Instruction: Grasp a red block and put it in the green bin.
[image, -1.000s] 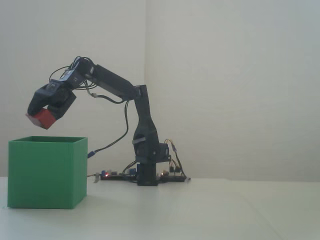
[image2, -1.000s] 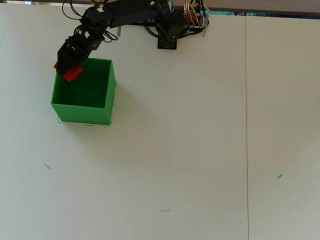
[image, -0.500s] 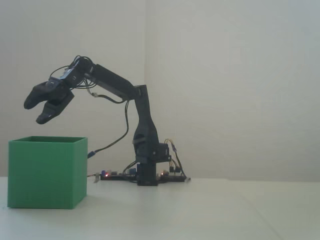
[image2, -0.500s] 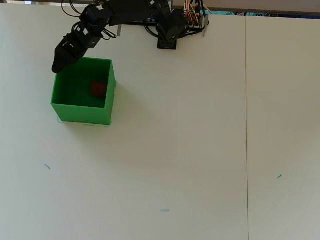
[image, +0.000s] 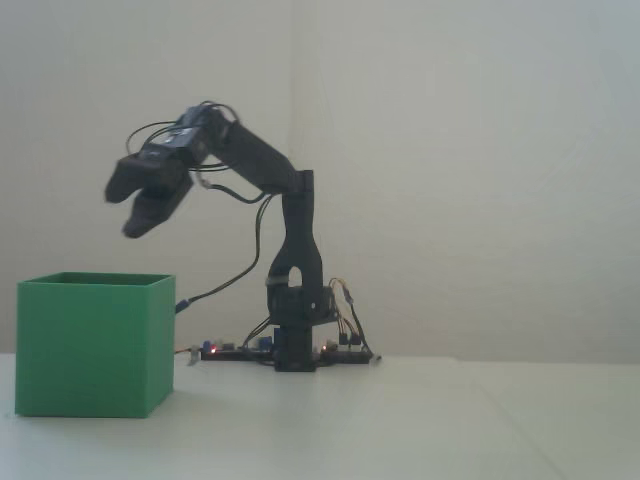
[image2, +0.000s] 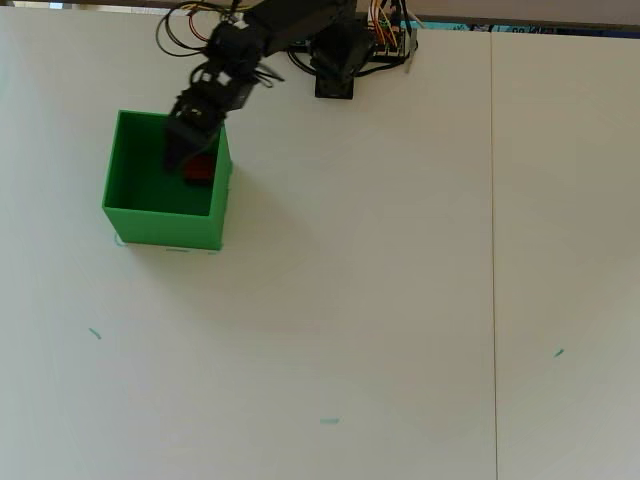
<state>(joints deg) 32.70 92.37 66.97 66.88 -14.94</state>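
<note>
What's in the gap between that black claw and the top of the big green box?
Nothing. In the fixed view only bare wall shows between the open black gripper and the matte green cube-shaped bin; the claw holds nothing.

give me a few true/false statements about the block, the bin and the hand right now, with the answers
1. The red block lies inside the green bin. True.
2. The hand holds the red block. False: in the fixed view its two jaws are apart with nothing between them.
3. The hand hangs above the bin's rim, not down inside it. True: the fixed view shows clear space between the hand and the bin's top.
4. The green bin lies tipped on its side. False: it stands upright with its opening facing up.
5. A second red block sits on the table outside the bin. False: only one block shows, and it is in the bin.
</note>
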